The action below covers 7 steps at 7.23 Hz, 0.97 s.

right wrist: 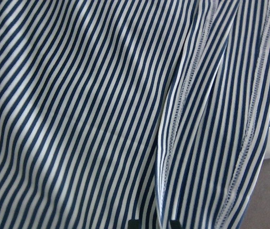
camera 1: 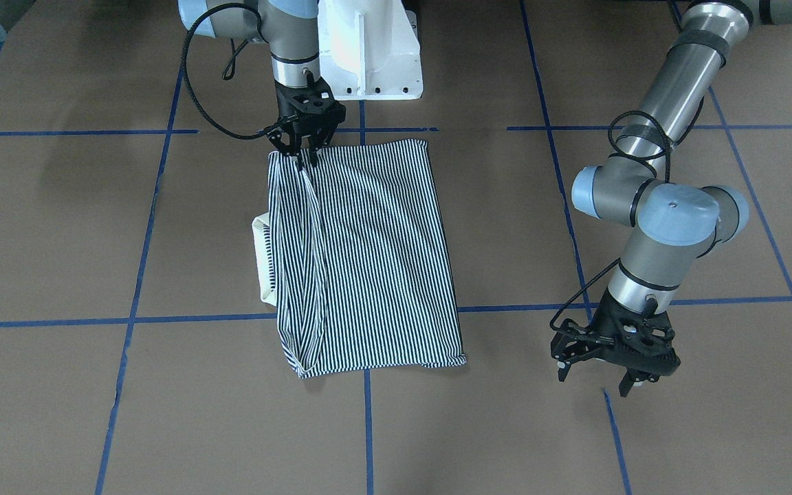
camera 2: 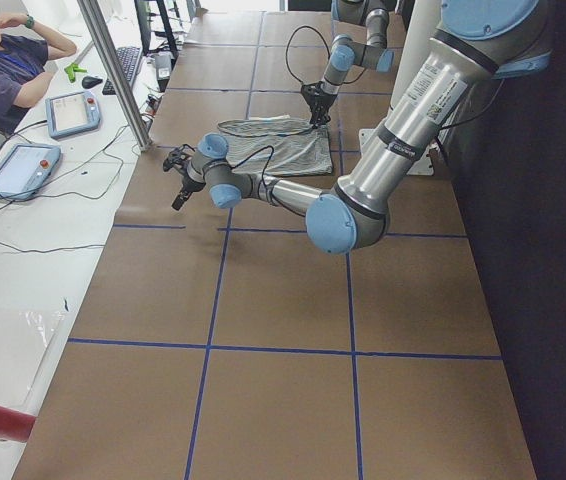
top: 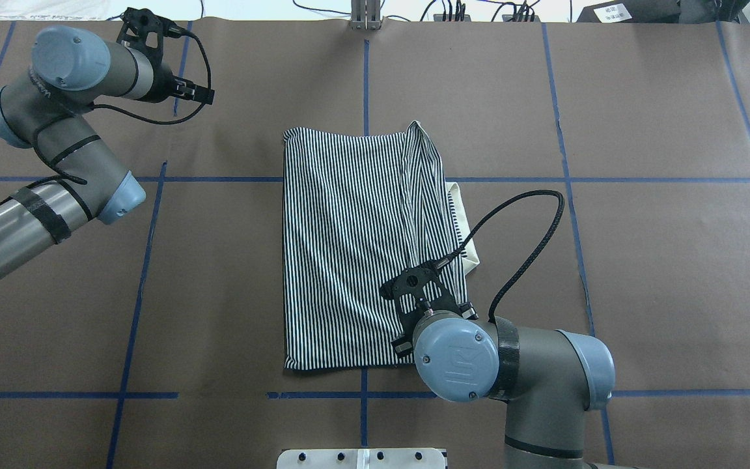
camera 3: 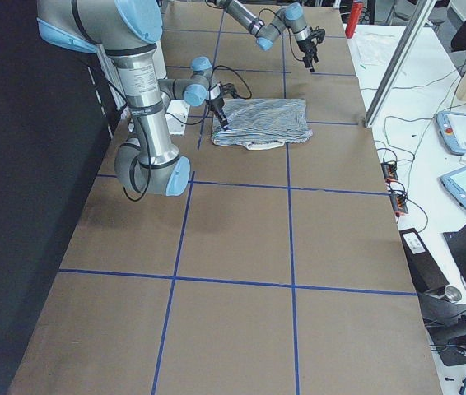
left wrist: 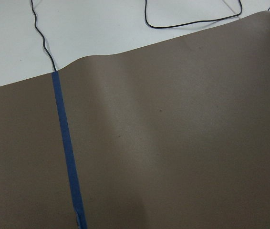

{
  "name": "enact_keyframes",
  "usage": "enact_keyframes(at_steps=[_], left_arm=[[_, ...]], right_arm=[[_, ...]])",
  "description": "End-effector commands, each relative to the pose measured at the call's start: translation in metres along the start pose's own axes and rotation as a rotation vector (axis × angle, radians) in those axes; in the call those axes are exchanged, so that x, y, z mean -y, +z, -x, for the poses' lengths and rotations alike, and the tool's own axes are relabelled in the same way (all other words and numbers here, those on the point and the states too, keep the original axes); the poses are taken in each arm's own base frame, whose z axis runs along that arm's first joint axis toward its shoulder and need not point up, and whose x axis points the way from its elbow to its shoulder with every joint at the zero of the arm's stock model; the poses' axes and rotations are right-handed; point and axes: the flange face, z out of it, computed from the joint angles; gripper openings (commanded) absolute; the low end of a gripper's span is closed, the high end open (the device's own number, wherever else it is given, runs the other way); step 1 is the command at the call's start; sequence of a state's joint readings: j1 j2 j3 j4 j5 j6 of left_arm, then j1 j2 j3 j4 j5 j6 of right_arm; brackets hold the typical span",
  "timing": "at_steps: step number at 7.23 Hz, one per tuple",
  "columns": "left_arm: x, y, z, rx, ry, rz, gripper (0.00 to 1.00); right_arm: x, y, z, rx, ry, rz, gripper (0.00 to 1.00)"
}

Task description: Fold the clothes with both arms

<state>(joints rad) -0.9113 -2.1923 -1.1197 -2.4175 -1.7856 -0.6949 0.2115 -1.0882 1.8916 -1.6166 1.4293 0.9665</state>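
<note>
The striped polo shirt [camera 1: 368, 254] lies folded into a rectangle on the brown table, also in the overhead view [top: 349, 247]. Its cream collar [camera 1: 262, 265] sticks out on the robot's right side. My right gripper [camera 1: 304, 157] is closing on the shirt's edge at the corner nearest the base, and a ridge of cloth runs from it along the shirt. The right wrist view is filled with stripes and a hem [right wrist: 173, 143]. My left gripper [camera 1: 594, 381] is open and empty, low over bare table at the far left side, well apart from the shirt [top: 183, 71].
The white pedestal base [camera 1: 368, 55] stands just behind the right gripper. Blue tape lines [camera 1: 368, 426] cross the brown paper. The left wrist view shows only paper, tape [left wrist: 66, 143] and a cable. An operator [camera 2: 3, 70] with tablets sits beyond the far edge.
</note>
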Motion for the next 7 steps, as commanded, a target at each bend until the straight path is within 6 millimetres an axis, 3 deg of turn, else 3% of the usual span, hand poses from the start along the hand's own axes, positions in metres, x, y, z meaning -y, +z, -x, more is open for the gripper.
enact_keyframes(at_steps=[1, 3, 5, 7], left_arm=[[0.0002, -0.0005, -0.0004, -0.001, 0.0, -0.001, 1.0], [0.0006, -0.001, -0.0009, -0.002, 0.001, -0.002, 1.0], [-0.0001, -0.0006, -0.0018, -0.003, 0.001, -0.001, 1.0], [-0.0001, -0.0006, -0.0018, -0.003, 0.001, -0.001, 1.0]], right_arm=[[-0.0036, 0.0034, -0.0026, -0.007, -0.004, 0.008, 0.33], [-0.0069, 0.0079, -0.008, -0.017, -0.005, 0.014, 0.32], [-0.0075, 0.0067, -0.0061, -0.015, -0.003, 0.013, 0.0], [-0.0033, 0.0042, -0.0093, -0.015, 0.004, 0.003, 0.0]])
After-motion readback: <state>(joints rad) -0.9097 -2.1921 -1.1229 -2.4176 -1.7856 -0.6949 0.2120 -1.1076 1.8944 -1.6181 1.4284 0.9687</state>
